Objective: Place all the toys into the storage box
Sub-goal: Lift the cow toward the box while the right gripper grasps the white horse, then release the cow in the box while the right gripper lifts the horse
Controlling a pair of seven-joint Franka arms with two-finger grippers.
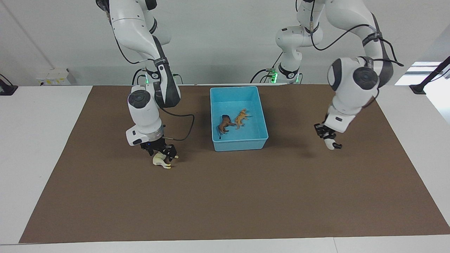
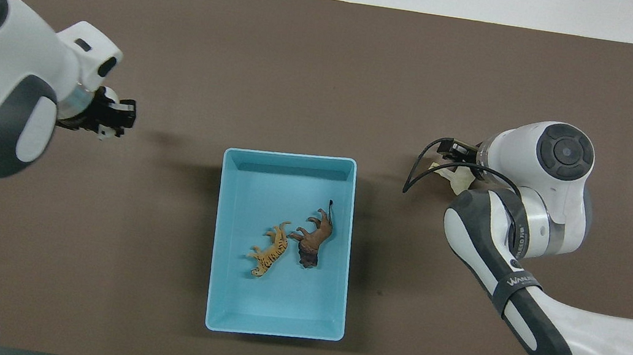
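The light blue storage box (image 1: 260, 140) stands on the brown mat midway between the arms; it also shows in the overhead view (image 2: 271, 326). The orange tiger (image 1: 241, 117) (image 2: 268, 255) and the brown animal (image 1: 225, 124) (image 2: 312, 240) lie inside it. My right gripper (image 1: 161, 151) (image 2: 449, 158) is low on the cream-white horse (image 1: 161, 161) (image 2: 454, 177), which is at the mat toward the right arm's end. My left gripper (image 1: 328, 137) (image 2: 111, 119) is shut on the black-and-white panda (image 1: 332, 144) and holds it above the mat toward the left arm's end.
The brown mat (image 1: 225, 203) covers most of the white table. A black cable (image 1: 186, 130) loops from the right arm's wrist between the gripper and the box. A black stand (image 1: 427, 82) sits at the table's corner by the left arm.
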